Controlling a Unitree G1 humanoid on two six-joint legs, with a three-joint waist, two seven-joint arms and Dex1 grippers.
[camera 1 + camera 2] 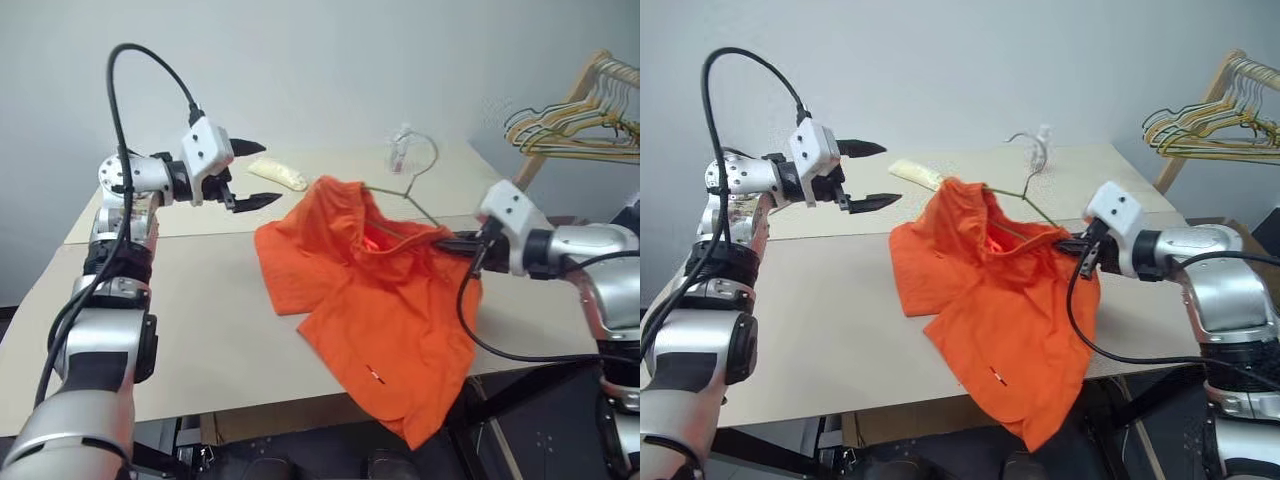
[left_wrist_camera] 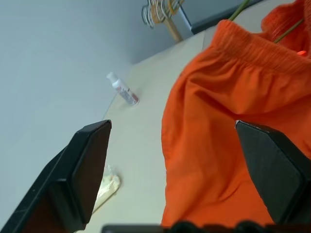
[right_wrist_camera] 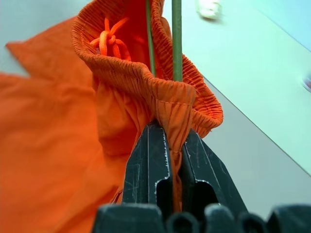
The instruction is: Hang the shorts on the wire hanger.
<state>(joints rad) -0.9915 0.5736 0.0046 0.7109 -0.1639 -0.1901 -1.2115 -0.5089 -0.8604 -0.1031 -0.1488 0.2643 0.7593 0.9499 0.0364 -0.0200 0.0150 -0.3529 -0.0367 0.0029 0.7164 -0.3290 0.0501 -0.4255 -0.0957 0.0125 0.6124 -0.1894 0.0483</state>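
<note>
Right wrist view shows the right claw (image 3: 170, 145) pinching a fold of the gathered waistband of the shorts (image 3: 58, 145), its two black fingers pressed together on the orange cloth, with the thin wires of the wire hanger (image 3: 176, 39) running into the waistband opening just past the fingertips. From the head views, the shorts (image 1: 370, 310) lie spread over the middle of the worktop (image 1: 180, 320), one leg hanging over the near edge, the waistband lifted at the right claw (image 1: 470, 243). The wire hanger (image 1: 412, 190) pokes out of the waistband toward the far side, its hook near a small clear bottle (image 1: 399, 150). The left claw (image 1: 245, 175) hovers above the worktop, just to the left of the shorts, its fingers spread wide and holding nothing. A bunch of hangers (image 1: 575, 125) hangs on a wooden rack at the far right.
</note>
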